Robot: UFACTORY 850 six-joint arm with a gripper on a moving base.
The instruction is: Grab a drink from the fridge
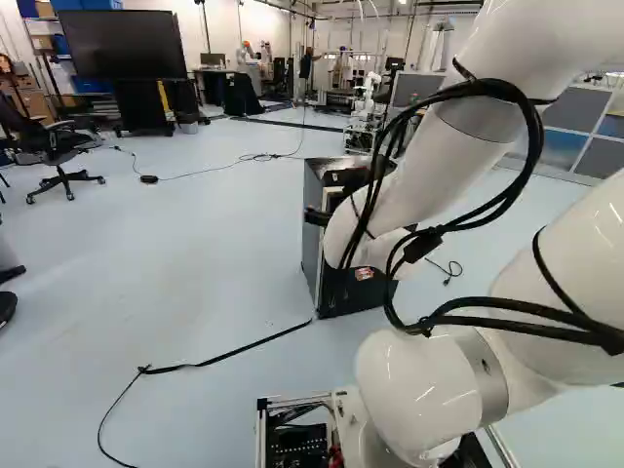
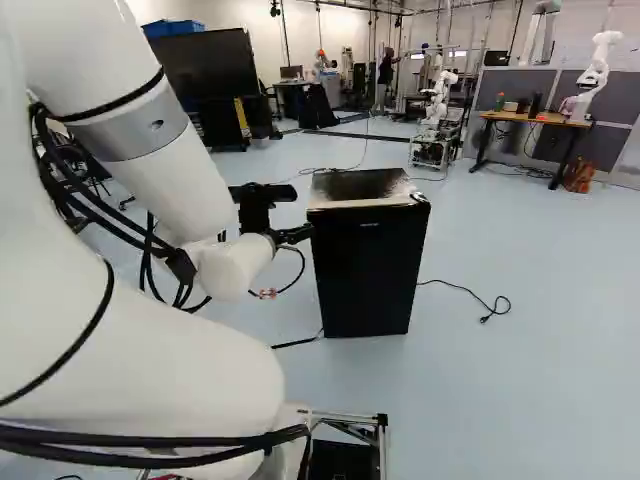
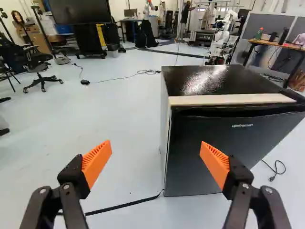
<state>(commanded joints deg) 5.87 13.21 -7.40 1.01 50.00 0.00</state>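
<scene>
Needing opening: one black fridge [image 2: 370,260], upright on the floor [image 3: 119,119], door [image 3: 257,138] seemingly shut; one drink, unseen, presumably inside; jaws, open, best squared to the door's free vertical edge, then drawn slowly back.

Black screen [image 3: 75,11] near office chair [image 3: 38,67].

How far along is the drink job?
Done, it seems: just the approach, with the arm reaching close to the fridge. In hand: nothing; the hand is open, gripping neither door nor drink. Left: the door looks shut, so likely opening it, then finding, gripping and bringing out a drink; none shows.
</scene>
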